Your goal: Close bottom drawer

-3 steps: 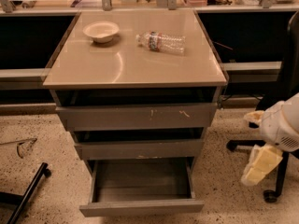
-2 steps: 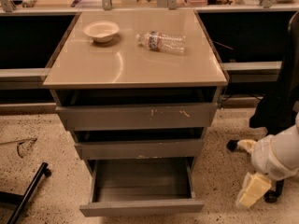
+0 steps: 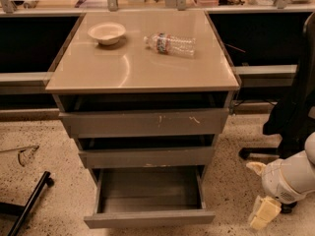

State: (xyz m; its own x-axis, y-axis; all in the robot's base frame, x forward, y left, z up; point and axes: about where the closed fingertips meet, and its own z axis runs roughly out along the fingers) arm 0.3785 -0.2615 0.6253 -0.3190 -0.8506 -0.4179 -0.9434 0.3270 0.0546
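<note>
The bottom drawer stands pulled far out of the grey cabinet, with its shallow grey tray bare and its low plain front panel near the picture's lower edge. Above it, the mid-width drawer and the widest, scratched drawer are each pulled out a little. My gripper hangs low at the right, close to the floor and to the right of the bottom drawer's front corner, apart from it. Its cream fingers stand apart, open and empty.
A white bowl and a plastic bottle lie on the cabinet top. A black office chair stands at the right behind my arm. A black leg and a wire lie on the speckled floor at the left.
My gripper has moved down and slightly left, towards the floor beside the bottom drawer. The drawers have not moved.
</note>
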